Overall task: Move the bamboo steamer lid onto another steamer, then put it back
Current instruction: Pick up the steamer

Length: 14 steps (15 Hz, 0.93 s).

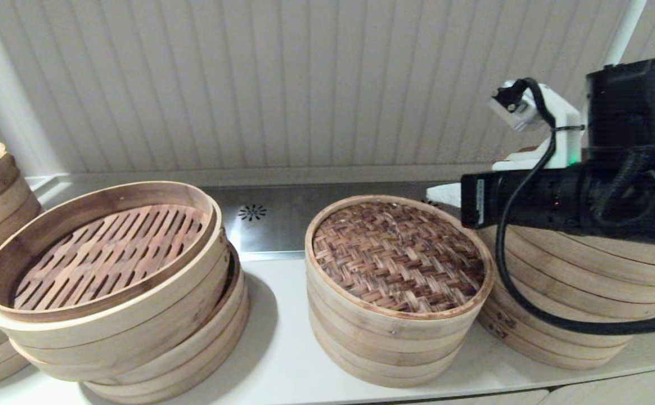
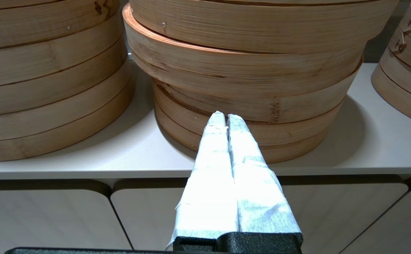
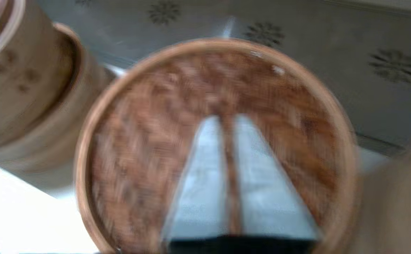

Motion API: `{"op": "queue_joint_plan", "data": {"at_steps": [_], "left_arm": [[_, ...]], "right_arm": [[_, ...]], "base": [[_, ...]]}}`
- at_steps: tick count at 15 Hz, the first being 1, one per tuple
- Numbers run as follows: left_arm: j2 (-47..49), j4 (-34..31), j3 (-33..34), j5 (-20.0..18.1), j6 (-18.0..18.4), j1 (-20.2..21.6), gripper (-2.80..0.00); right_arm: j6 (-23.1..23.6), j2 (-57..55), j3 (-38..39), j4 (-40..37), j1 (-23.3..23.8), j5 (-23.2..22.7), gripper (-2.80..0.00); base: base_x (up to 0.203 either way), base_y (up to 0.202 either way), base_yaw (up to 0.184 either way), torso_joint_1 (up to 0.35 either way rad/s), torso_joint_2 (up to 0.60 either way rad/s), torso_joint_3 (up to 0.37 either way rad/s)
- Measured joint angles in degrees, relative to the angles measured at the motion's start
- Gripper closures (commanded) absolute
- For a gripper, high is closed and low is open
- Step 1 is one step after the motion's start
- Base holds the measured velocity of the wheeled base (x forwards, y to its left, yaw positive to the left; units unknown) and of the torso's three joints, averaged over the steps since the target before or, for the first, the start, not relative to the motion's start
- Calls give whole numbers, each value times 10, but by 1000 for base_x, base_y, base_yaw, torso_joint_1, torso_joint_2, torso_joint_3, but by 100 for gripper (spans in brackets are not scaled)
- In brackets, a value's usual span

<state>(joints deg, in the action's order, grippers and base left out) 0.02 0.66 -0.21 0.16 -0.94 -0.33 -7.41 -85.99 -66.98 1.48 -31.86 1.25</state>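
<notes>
Fingers nearly pressed together and holding nothing, the right gripper [image 3: 228, 121] is hanging over the lid [image 1: 398, 256] mid-frame, needing to open for its rim.

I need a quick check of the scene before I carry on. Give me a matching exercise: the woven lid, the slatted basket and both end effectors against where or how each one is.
Column 1
1. woven lid
2. slatted basket
3. right end effector
4. left end effector

Column 2
a. shut, low by the counter front edge
b. resting on the middle steamer
c. above the woven lid
d. open-topped, on the left-centre stack

Pairs: 1-b, 2-d, 3-c, 4-a
</notes>
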Motion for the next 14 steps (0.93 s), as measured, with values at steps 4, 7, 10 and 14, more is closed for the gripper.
{"op": "queue_joint_plan", "data": {"at_steps": [4,7,10,14], "left_arm": [[0,0,0,0,0,0,0],[0,0,0,0,0,0,0],[0,0,0,0,0,0,0],[0,0,0,0,0,0,0]], "right_arm": [[0,-47,8,13,-37,42,-280],[0,-74,8,26,-44,55,-280],[0,-99,15,81,-45,81,-280],[6,-124,26,122,-45,102,-280]], "base": [[0,0,0,0,0,0],[0,0,0,0,0,0],[0,0,0,0,0,0],[0,0,0,0,0,0]]}}
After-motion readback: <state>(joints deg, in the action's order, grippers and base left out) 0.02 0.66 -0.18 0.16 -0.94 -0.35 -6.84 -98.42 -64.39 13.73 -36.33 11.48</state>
